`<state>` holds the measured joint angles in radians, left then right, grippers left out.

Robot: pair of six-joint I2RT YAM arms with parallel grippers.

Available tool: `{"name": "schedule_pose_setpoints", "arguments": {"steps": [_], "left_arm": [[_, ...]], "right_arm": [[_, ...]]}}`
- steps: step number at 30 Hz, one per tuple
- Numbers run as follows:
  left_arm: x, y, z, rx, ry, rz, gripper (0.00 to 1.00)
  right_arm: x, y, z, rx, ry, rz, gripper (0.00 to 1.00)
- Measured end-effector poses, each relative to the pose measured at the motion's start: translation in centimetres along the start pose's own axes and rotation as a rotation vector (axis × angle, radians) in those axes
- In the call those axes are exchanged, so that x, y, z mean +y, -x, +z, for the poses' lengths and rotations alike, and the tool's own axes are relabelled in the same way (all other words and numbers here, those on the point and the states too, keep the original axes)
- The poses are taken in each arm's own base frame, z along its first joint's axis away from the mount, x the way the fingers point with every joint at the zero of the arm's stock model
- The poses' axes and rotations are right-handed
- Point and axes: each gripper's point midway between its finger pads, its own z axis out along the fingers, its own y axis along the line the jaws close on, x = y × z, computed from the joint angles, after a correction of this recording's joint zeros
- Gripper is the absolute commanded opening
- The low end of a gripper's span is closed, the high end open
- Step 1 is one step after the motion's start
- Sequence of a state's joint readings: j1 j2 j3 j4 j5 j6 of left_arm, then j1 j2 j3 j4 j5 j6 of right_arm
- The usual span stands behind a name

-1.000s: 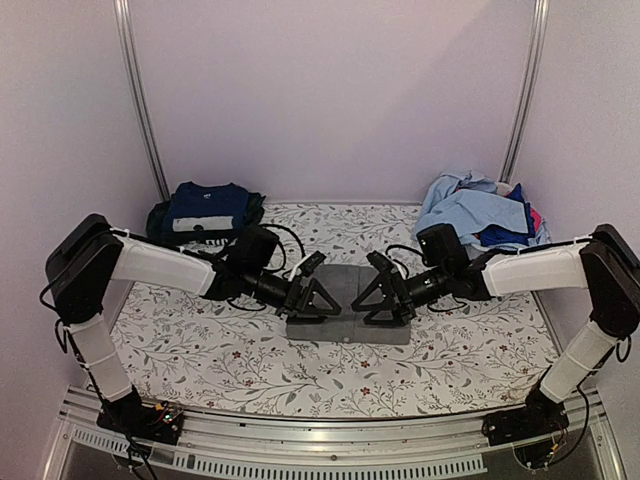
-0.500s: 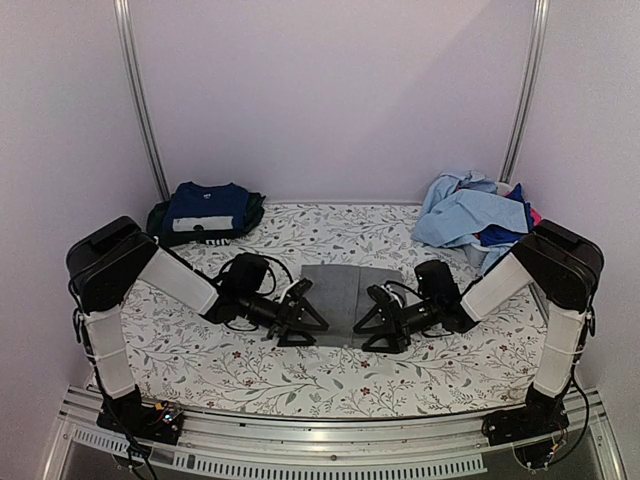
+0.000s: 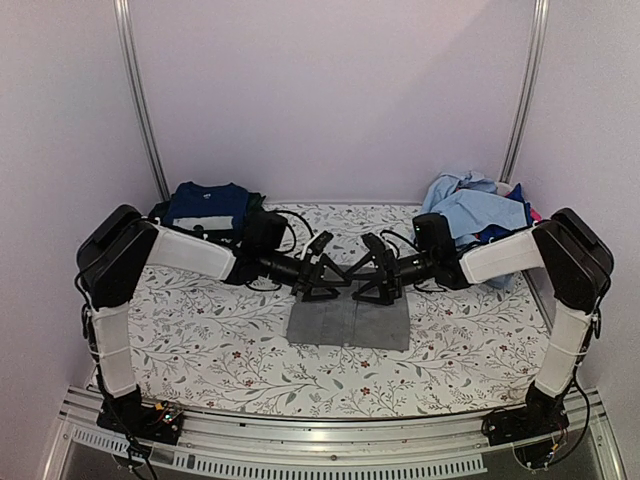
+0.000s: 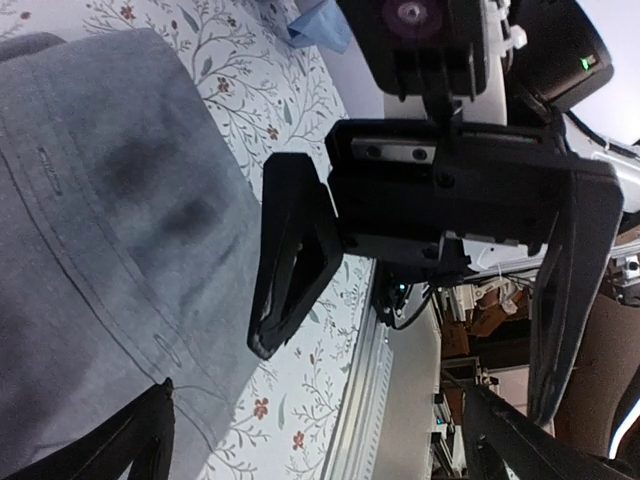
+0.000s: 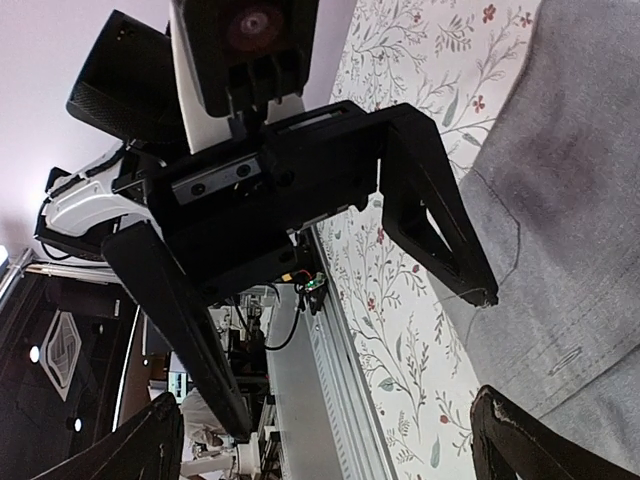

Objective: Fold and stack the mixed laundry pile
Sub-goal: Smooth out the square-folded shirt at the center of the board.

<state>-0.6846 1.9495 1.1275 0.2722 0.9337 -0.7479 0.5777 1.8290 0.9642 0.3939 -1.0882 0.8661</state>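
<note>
Right, I have the left gripper [image 3: 327, 274] and right gripper [image 3: 374, 274] gaping, empty, nose to nose over the far edge of the grey shirt [image 3: 347, 322], presumably to fold it.

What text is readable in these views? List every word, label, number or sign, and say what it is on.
No text can be read in any view.
navy T-shirt, folded at the back left: any print is too small and blurred to read.
grey shirt: no lettering, only seams and stitching.
floral sheet: leaf and flower pattern only, no words.
</note>
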Motion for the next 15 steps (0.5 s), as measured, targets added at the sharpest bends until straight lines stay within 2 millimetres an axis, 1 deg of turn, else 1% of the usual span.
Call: {"name": "schedule_pose_setpoints", "arguments": {"steps": [1, 3, 6, 7, 9, 10, 13, 15], "left_arm": [[0.8, 0.4, 0.5, -0.001, 0.003, -0.006, 1.0], [3.1, 0.4, 1.3, 0.004, 0.02, -0.039, 1.0], [7.3, -1.3, 1.6, 0.018, 0.075, -0.12, 1.0], [7.8, -1.6, 1.4, 0.017, 0.072, -0.121, 1.0], [7.7, -2.1, 0.8, 0.003, 0.071, -0.109, 1.0], [7.6, -2.5, 0.5, 0.0, 0.072, -0.103, 1.0], [6.7, -5.0, -0.5, 0.015, 0.079, -0.108, 1.0], [6.0, -6.2, -0.9, 0.031, 0.082, -0.118, 1.0]], "right_arm": [[-0.9, 0.2, 0.2, 0.002, -0.006, 0.013, 0.98], [-3.9, 0.1, 0.8, 0.014, -0.032, 0.063, 0.98], [-8.5, -1.3, 0.8, 0.032, -0.081, 0.156, 0.98], [-9.3, -1.8, 0.5, 0.035, -0.088, 0.174, 0.97], [-9.4, -2.4, 0.2, 0.046, -0.071, 0.158, 0.98], [-9.1, -2.8, 0.4, 0.06, -0.062, 0.146, 0.98], [-8.2, -4.1, 1.4, 0.104, -0.047, 0.124, 0.98], [-7.4, -4.8, 1.7, 0.129, -0.041, 0.124, 0.99]]}}
